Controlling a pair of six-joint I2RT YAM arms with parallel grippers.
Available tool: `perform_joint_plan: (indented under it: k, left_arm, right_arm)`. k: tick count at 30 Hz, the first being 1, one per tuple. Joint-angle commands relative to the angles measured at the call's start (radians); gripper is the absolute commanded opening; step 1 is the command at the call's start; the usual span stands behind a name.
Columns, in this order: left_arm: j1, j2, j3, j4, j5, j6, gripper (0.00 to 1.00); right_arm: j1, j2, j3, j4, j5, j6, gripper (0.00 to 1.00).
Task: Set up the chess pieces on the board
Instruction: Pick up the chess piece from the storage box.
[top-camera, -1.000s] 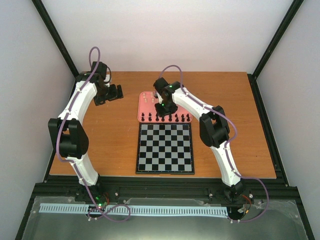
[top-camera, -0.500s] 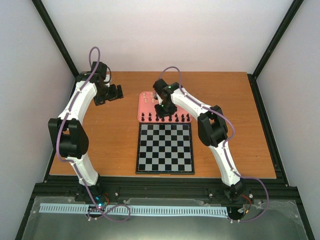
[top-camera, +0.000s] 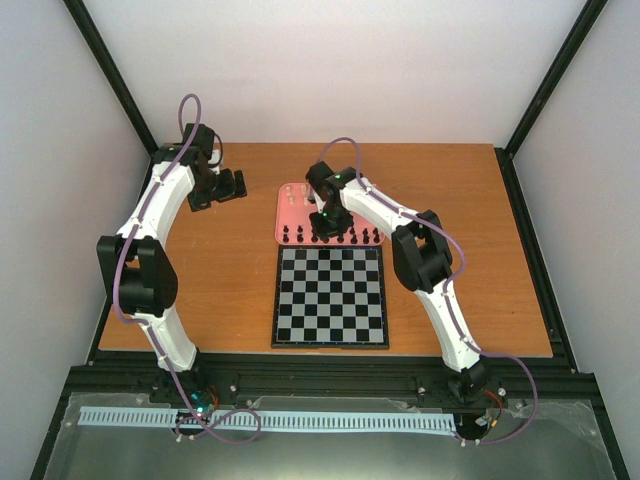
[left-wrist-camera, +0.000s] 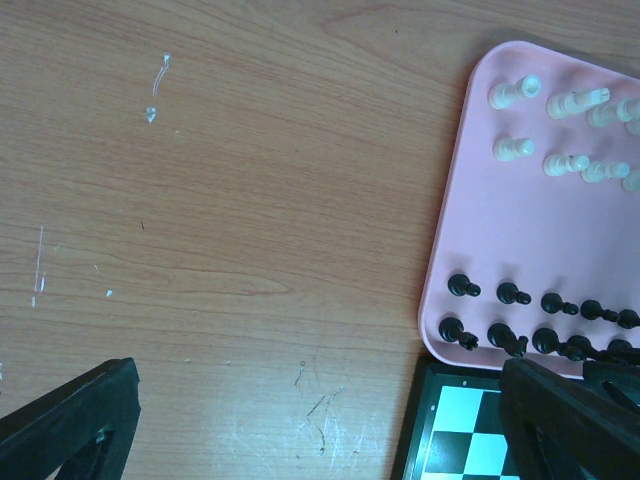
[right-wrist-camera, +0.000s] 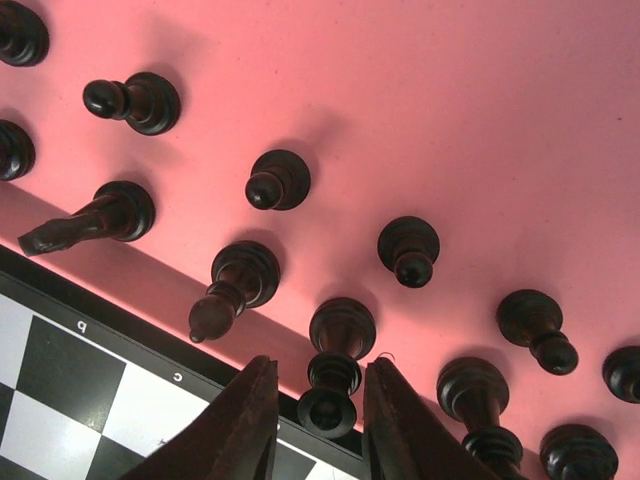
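Note:
The board (top-camera: 330, 296) lies bare at the table's middle. Behind it the pink tray (top-camera: 285, 218) holds the chess pieces: black ones (top-camera: 345, 238) in rows at its near edge, cream-white ones (top-camera: 292, 192) at the back. My right gripper (top-camera: 325, 224) is low over the black rows. In the right wrist view its gripper (right-wrist-camera: 320, 425) is open, its fingers (right-wrist-camera: 245, 425) straddling the head of one upright black piece (right-wrist-camera: 338, 350), with small gaps either side. My left gripper (top-camera: 228, 185) hangs wide open and empty (left-wrist-camera: 320, 440) over bare wood left of the tray.
The left wrist view shows the tray's left edge (left-wrist-camera: 450, 200), white pieces (left-wrist-camera: 515, 92), black pieces (left-wrist-camera: 460, 285) and the board's corner (left-wrist-camera: 450, 430). In the right wrist view other black pieces (right-wrist-camera: 240, 285) stand close around, and the board's frame (right-wrist-camera: 130, 355) lies just below the tray (right-wrist-camera: 450, 100).
My right wrist has come slightly down over the black rows. The left arm has not moved.

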Motion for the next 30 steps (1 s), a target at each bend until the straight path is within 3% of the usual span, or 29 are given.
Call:
perform_joint_plan:
  k: [1, 15, 24, 30]
  left_arm:
    - [0.000, 0.013, 0.041, 0.000, 0.002, -0.009, 1.00]
    - [0.001, 0.012, 0.038, 0.002, -0.004, -0.007, 1.00]
    - [0.000, 0.007, 0.039, 0.002, -0.004, -0.008, 1.00]
    - [0.001, 0.003, 0.031, -0.001, -0.013, -0.009, 1.00]
  right_arm:
    - [-0.004, 0.021, 0.035, -0.006, -0.010, 0.009, 0.24]
    - [-0.004, 0.013, 0.047, -0.030, 0.024, 0.013, 0.03]
    - [-0.002, -0.074, 0.130, -0.096, 0.019, 0.018, 0.03]
    - [0.033, -0.207, 0.006, -0.148, 0.034, 0.007, 0.03]
